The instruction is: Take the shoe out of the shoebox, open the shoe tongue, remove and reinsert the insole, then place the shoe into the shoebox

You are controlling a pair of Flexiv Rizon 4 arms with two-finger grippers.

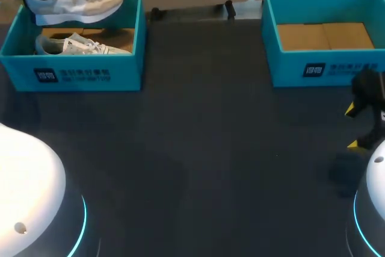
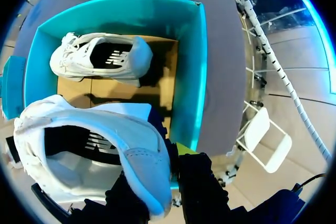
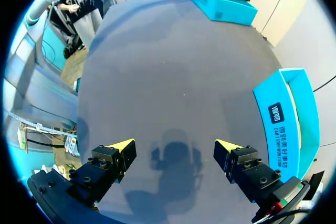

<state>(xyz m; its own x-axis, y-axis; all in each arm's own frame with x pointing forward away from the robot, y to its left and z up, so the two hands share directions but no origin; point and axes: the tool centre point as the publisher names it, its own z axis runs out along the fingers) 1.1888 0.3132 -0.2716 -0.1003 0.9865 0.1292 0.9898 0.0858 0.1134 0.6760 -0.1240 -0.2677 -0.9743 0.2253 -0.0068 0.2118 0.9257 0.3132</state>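
Left wrist view: the left gripper (image 2: 164,182) pinches the heel collar of a white sneaker (image 2: 89,150), held above the teal shoebox (image 2: 200,77) where 1 more sneaker (image 2: 100,59) lies. It looks light and soft, so the collar may flex and the stiffer sole edge seems the surer hold. The right gripper (image 3: 176,150) hangs spread over the table (image 3: 173,77).

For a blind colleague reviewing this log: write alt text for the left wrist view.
The left gripper grips a white shoe by its heel above an open teal shoebox. A second white shoe lies inside on its cardboard floor.
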